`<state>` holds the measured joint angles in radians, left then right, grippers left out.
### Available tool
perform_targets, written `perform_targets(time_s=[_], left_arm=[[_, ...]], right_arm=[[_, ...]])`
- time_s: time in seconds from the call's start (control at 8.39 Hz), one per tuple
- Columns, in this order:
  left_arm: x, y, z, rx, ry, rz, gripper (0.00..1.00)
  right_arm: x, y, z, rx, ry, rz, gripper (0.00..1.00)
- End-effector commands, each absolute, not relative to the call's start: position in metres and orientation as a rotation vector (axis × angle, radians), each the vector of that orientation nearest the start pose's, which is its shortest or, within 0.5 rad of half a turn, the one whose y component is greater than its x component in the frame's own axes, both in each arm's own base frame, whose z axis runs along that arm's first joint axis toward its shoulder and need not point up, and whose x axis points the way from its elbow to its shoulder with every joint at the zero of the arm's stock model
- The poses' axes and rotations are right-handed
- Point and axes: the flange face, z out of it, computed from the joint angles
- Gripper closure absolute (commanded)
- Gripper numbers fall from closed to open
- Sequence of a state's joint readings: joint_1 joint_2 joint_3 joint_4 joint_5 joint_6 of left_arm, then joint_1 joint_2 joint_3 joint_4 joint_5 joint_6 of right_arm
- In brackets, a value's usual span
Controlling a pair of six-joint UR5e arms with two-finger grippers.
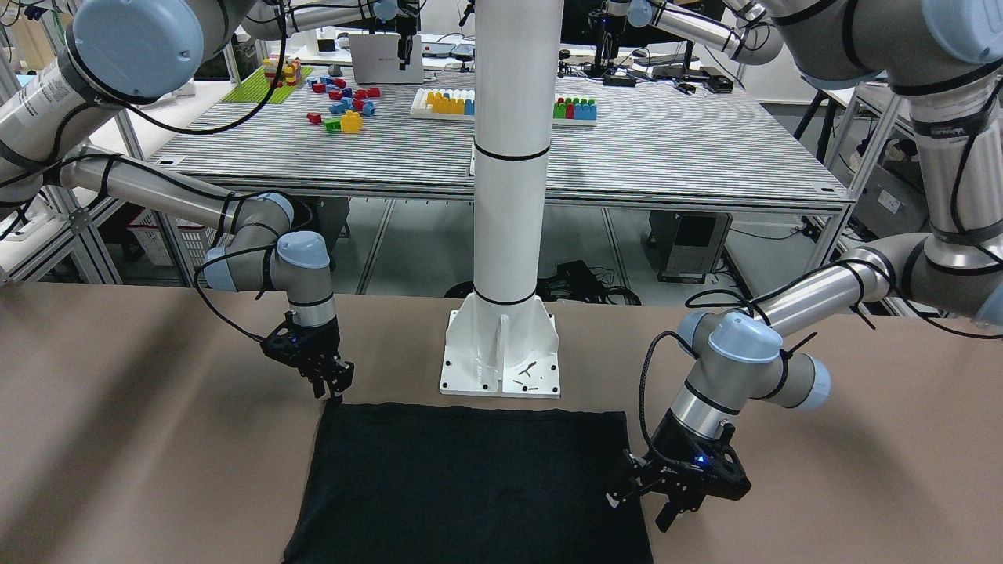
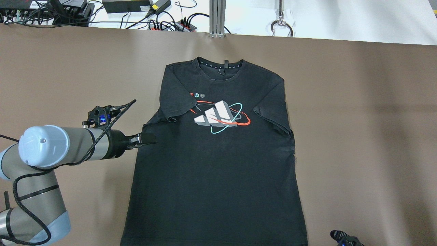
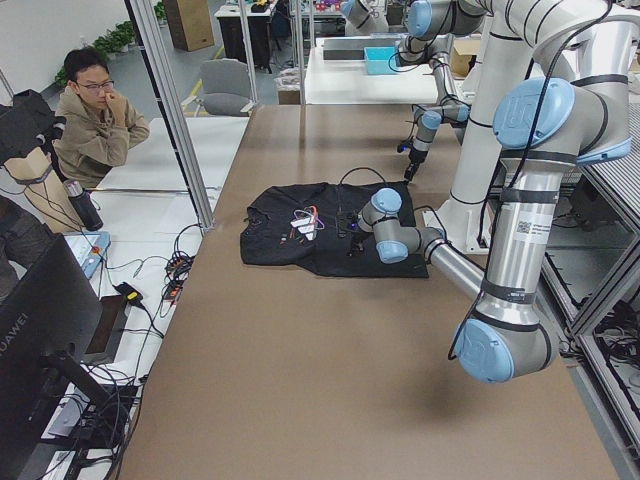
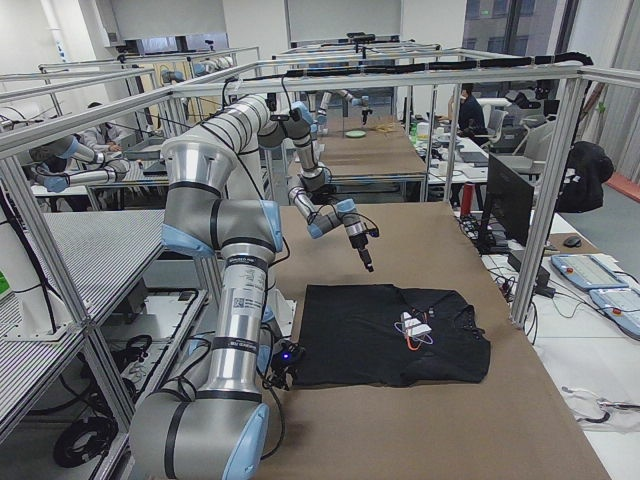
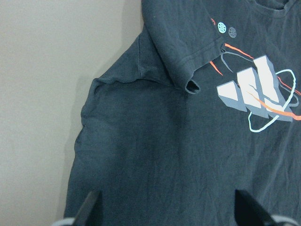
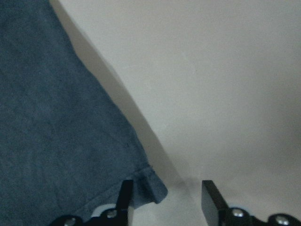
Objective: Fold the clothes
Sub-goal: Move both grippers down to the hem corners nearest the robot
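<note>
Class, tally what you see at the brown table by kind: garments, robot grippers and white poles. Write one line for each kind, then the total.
Garments: 1, the black T-shirt
Robot grippers: 2, the left gripper, open, and the right gripper, half-open and closing
White poles: 1, the white pole
Total: 4

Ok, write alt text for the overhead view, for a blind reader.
A black T-shirt with a white, red and teal chest graphic lies flat, print up, on a brown table. The left gripper reaches in from the left to the shirt's side edge; a sliver of the right arm shows bottom right.
</note>
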<state>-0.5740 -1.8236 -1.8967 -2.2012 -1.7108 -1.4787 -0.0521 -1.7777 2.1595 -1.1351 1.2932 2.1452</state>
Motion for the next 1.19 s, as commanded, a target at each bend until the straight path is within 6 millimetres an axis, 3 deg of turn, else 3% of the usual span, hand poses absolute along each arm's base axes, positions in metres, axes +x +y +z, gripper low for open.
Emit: perform_targets(time_s=[0.0,0.36,0.48,0.72,0.83,1.07], left_arm=[[0.406,-0.406,0.309,0.293,1.169,-0.350,0.00],[0.404,-0.402,0.315,0.235,1.176,-0.427,0.00],[0.414,-0.374,0.343,0.147,1.143,-0.487,0.00],[0.403,-0.297,0.370,0.134,1.096,-0.473,0.00],[0.403,-0.267,0.375,0.104,1.090,-0.487,0.03],[0.428,-0.218,0.378,0.085,1.090,-0.493,0.18]], right_arm=[[-0.420,-0.143,0.418,-0.001,-0.881,0.611,1.00],[-0.407,-0.155,0.399,0.002,-0.917,0.627,1.00],[-0.408,-0.152,0.395,-0.005,-0.924,0.623,1.00],[-0.408,-0.148,0.394,-0.016,-0.925,0.612,1.00],[-0.410,-0.143,0.393,-0.024,-0.925,0.600,1.00],[-0.412,-0.135,0.392,-0.033,-0.928,0.585,1.00]])
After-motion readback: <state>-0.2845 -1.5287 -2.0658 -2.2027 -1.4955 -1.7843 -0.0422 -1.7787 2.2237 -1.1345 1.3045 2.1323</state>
